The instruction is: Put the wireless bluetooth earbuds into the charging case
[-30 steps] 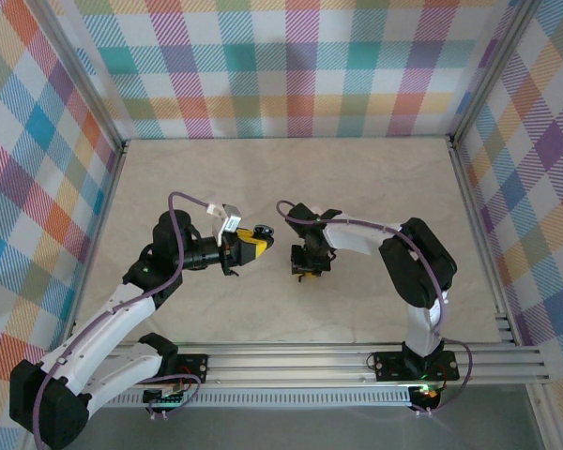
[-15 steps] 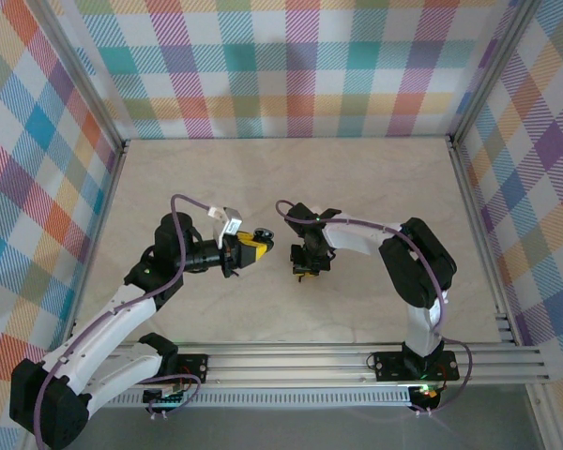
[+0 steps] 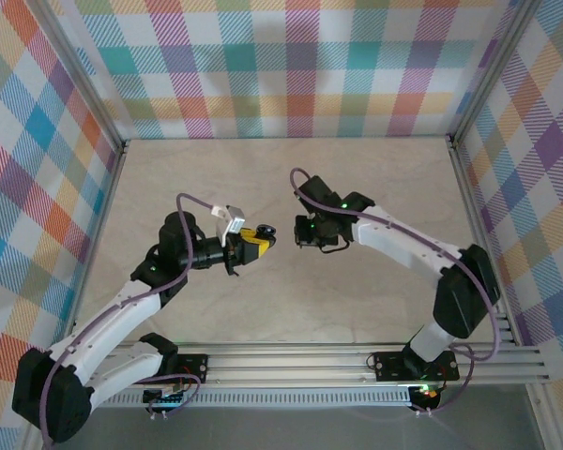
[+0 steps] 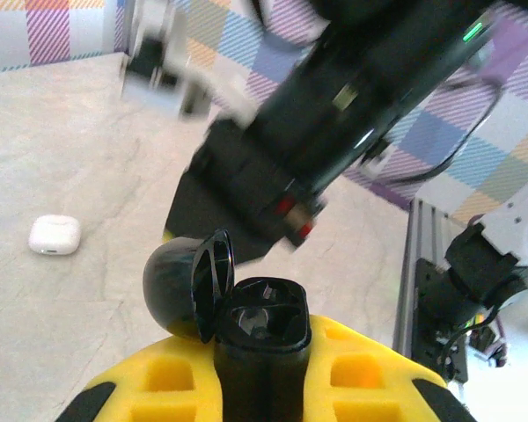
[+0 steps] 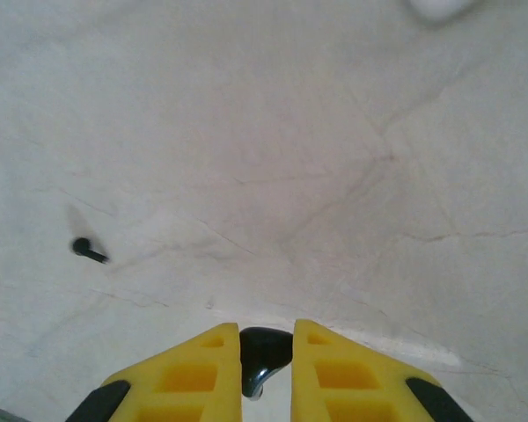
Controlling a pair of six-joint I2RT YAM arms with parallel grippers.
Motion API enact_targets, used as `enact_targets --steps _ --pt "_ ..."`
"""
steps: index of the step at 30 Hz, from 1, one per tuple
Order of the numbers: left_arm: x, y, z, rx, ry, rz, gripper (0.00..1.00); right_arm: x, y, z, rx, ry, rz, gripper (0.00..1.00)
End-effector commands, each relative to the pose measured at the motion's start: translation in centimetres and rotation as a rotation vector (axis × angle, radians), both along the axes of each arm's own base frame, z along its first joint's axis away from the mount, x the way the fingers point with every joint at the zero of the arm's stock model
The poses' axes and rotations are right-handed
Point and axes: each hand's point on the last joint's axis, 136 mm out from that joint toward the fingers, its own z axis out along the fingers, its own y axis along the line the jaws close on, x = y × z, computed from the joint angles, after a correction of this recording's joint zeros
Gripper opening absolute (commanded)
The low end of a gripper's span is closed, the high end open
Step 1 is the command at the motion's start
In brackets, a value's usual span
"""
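Over a pale marbled surface point(image 3: 291, 300), an open black case point(image 4: 260, 327) is clamped in the left gripper point(image 3: 262, 240); a black earbud point(image 5: 266, 350) is pinched in the right gripper point(image 3: 306, 233), near the case. Misaligned, it could be jammed on the rim or dropped.

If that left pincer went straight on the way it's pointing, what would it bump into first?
Most likely the right arm's black wrist, looming just ahead of the left pincer and the open black plastic charging case it grips. How close they are is hard to judge.
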Motion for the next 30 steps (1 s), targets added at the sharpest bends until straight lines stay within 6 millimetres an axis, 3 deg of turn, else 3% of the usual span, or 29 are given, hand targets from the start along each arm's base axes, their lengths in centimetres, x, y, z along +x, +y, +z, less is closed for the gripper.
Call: enact_targets --steps 1,7,12,17,24,30 --pt "0.6 -0.8 1.7 0.007 -0.097 -0.044 0.00 -0.1 -1.6 4.0 -0.019 -0.094 0.004 0.15" --pt "2.8 -1.4 2.5 0.020 -0.178 0.020 0.00 -0.2 -2.3 9.5 0.062 -0.239 0.000 0.13" --pt "4.6 -1.8 3.0 0.023 -0.235 0.105 0.00 0.4 -2.5 12.2 0.083 -0.319 -0.004 0.13" --pt "5.6 -2.6 3.9 -0.010 -0.290 0.152 0.00 1.0 -1.3 14.9 0.167 -0.390 0.014 0.13" --pt "5.9 -3.2 5.1 -0.067 -0.364 0.178 0.00 1.1 0.3 17.4 0.257 -0.443 0.062 0.13" --pt "5.7 -3.6 5.6 -0.082 -0.370 0.159 0.00 0.7 1.8 18.3 0.320 -0.446 0.114 0.13"
